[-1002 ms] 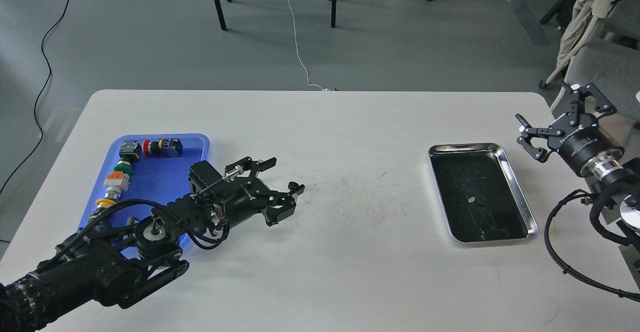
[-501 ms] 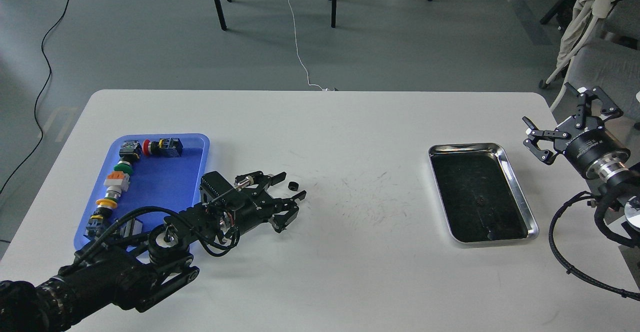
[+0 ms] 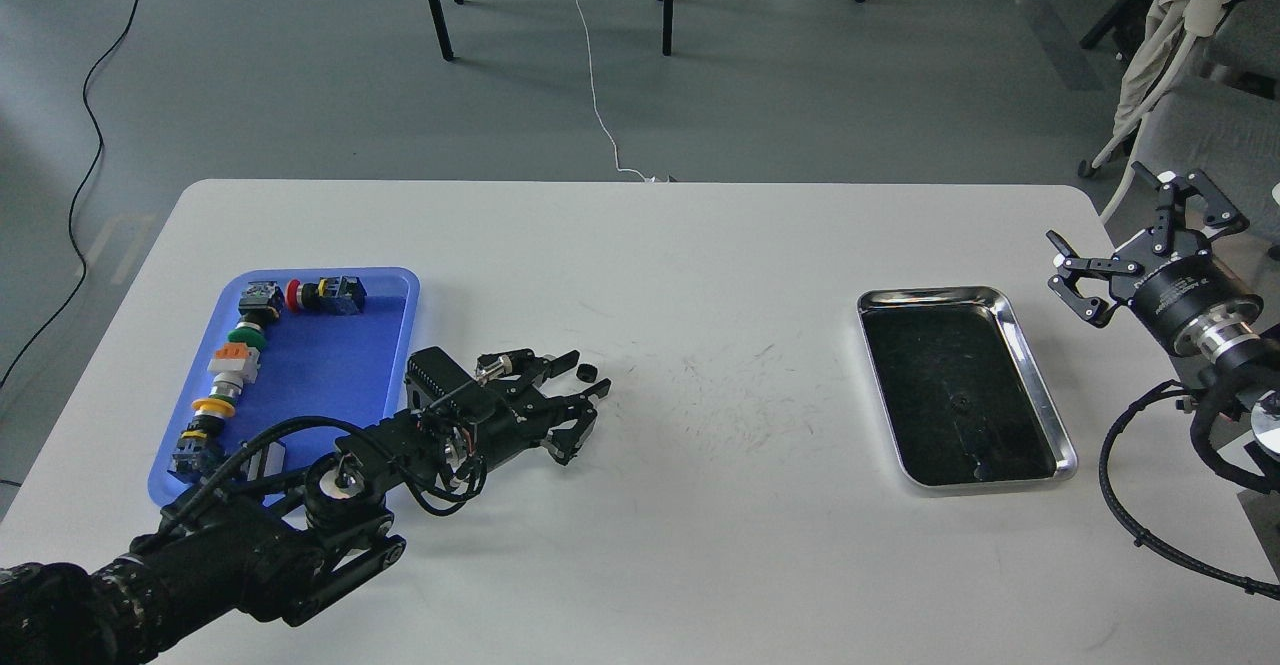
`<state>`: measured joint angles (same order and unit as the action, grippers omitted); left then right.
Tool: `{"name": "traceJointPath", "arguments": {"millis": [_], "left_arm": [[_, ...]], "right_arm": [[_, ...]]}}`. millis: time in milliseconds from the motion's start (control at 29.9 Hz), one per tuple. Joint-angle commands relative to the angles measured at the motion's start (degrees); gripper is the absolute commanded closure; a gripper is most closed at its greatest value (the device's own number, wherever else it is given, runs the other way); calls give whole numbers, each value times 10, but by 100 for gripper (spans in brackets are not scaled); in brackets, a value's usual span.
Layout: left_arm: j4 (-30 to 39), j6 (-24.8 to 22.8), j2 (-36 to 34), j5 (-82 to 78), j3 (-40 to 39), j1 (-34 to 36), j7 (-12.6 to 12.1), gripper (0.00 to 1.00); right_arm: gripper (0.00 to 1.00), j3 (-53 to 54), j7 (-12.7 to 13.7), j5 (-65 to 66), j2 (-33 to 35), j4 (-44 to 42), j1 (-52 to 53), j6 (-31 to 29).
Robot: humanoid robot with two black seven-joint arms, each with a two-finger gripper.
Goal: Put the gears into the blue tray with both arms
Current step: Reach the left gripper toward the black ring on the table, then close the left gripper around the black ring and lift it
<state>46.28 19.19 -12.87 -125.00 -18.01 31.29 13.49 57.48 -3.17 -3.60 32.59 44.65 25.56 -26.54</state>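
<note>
Gear [image 3: 588, 372] lies on the table [image 3: 700, 505] between the spread left claw [image 3: 583, 375] fingers; right claw [image 3: 1140, 235] released.

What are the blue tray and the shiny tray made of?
The blue tray looks like plastic: solid colour, soft sheen, rounded rim. The silver tray looks like polished metal: its rim mirrors the light, and its bottom reflects dark. That is only how they look.

A small black gear [image 3: 587, 372] lay flat on the white worktop [image 3: 700, 465], well right of the blue tray [image 3: 330, 365], which held switches.
</note>
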Motion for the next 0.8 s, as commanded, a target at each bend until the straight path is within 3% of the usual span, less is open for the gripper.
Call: {"name": "traceJointPath", "arguments": {"millis": [0,301,768], "left_arm": [[-12,3,2,0,1,0,0,69],[-22,3,11,0,4,0,0,92],[7,13,-29,0,2,18,3,94]], "right_arm": [[3,0,0,0,1,0,-1,0],[3,-1,0,0,3,0,2,0],[3,-1,0,0,1,1,5,-1]]}}
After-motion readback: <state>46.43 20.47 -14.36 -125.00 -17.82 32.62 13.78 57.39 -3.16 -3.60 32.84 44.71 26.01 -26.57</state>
